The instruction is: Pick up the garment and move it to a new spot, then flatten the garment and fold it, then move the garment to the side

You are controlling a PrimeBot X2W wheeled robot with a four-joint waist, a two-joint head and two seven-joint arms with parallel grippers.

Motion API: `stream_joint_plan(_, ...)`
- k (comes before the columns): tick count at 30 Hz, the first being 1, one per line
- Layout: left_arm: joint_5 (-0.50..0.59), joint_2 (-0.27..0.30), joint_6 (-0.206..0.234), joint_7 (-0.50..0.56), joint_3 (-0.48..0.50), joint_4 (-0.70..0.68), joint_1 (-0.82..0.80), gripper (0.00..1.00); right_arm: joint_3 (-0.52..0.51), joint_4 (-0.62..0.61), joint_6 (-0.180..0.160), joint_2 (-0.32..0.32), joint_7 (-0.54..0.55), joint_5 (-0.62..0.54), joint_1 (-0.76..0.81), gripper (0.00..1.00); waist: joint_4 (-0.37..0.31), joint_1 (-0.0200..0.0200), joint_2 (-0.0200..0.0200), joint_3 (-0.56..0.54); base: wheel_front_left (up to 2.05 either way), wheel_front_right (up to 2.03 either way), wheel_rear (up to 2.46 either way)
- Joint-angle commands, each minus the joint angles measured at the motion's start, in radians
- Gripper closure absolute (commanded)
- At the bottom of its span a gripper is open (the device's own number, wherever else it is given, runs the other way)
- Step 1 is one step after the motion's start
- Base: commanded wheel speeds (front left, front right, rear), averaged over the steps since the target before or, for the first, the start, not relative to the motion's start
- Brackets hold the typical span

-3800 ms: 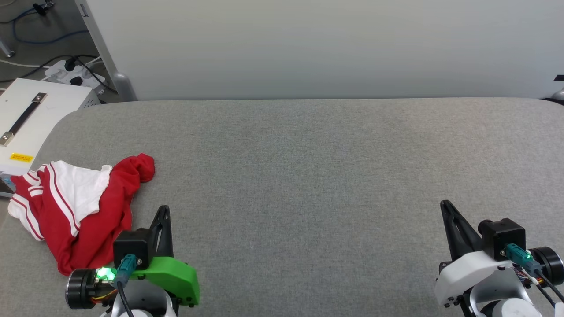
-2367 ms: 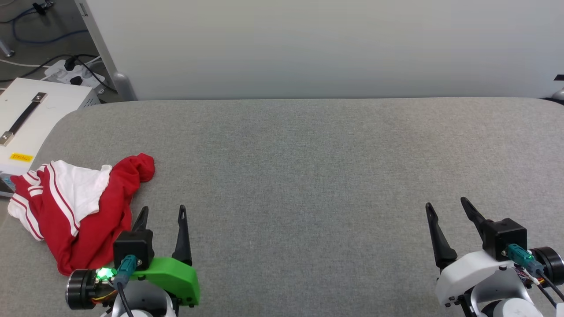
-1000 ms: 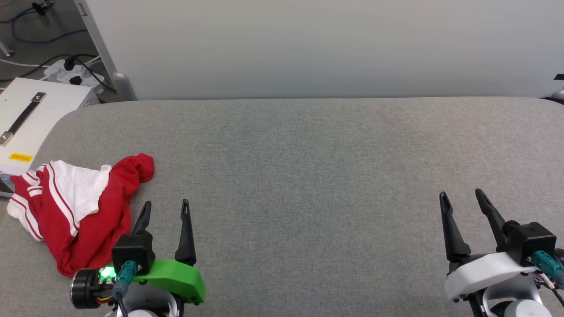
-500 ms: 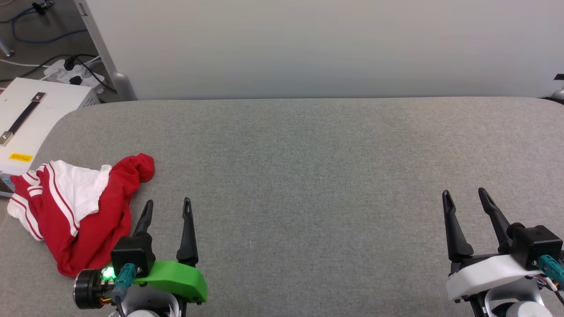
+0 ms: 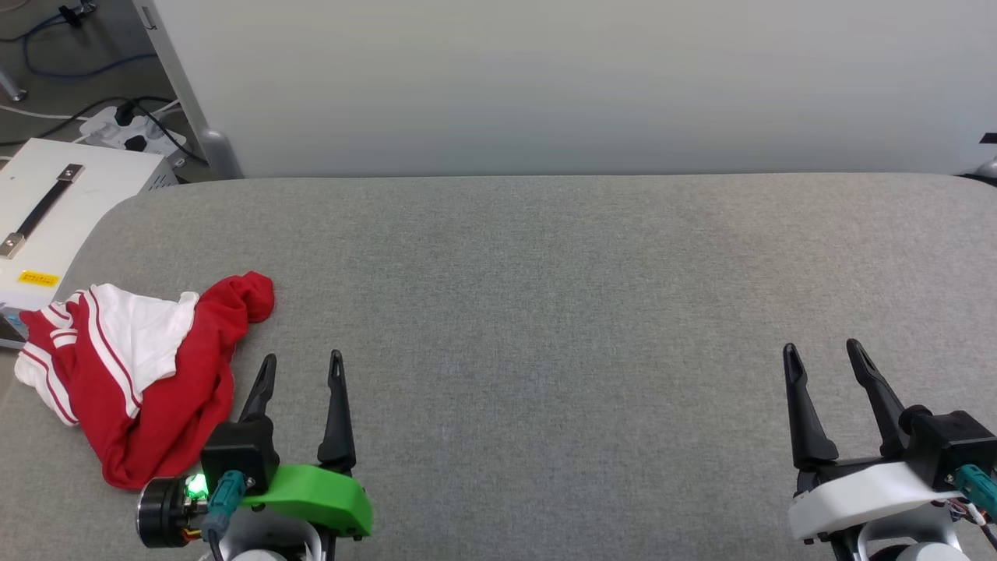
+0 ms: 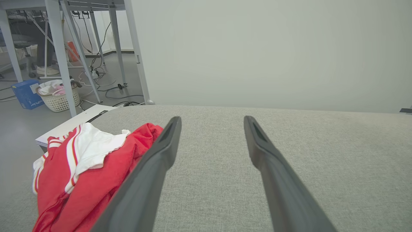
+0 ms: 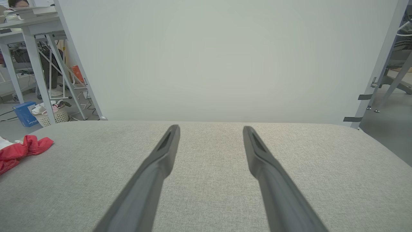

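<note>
The garment [image 5: 148, 374] lies crumpled at the near left of the grey table [image 5: 545, 273], red cloth with a white striped sleeve on top; its lettering is hidden. The left wrist view has the garment [image 6: 87, 174] just left of my fingers. My left gripper [image 5: 302, 360] hovers open and empty immediately right of the heap, its left finger close to the red edge. At the near right my right gripper [image 5: 822, 347] is open and empty, far from the cloth. A red corner of the garment [image 7: 22, 149] sits at the left edge of the right wrist view.
A white case with a black handle [image 5: 47, 218] stands off the table's left end, and a power strip with cables [image 5: 132, 128] lies on the floor behind it. A pale wall panel [image 5: 545, 78] rises behind the table. A basket [image 6: 59, 96] sits on the floor.
Both grippers went from shut to open earlier. Over the last second the left gripper drifted slightly right and the right gripper barely shifted. The garment has not moved.
</note>
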Motion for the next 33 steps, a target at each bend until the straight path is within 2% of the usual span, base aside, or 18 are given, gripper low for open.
stream_joint_plan(1,-0.006,-0.003,0.005,-0.011,-0.003,0.002,0.0,0.0,0.002,-0.007,0.0,0.0,-0.013,0.006,0.013,0.0,0.0,0.0,-0.0001,0.001,0.0,0.0,0.0)
stream_joint_plan(33,-0.019,-0.004,0.031,-0.078,-0.033,0.037,-0.003,0.0,0.003,0.004,-0.001,-0.001,-0.079,-0.001,0.047,0.0,0.015,0.0,-0.0001,-0.001,0.0,0.0,0.0)
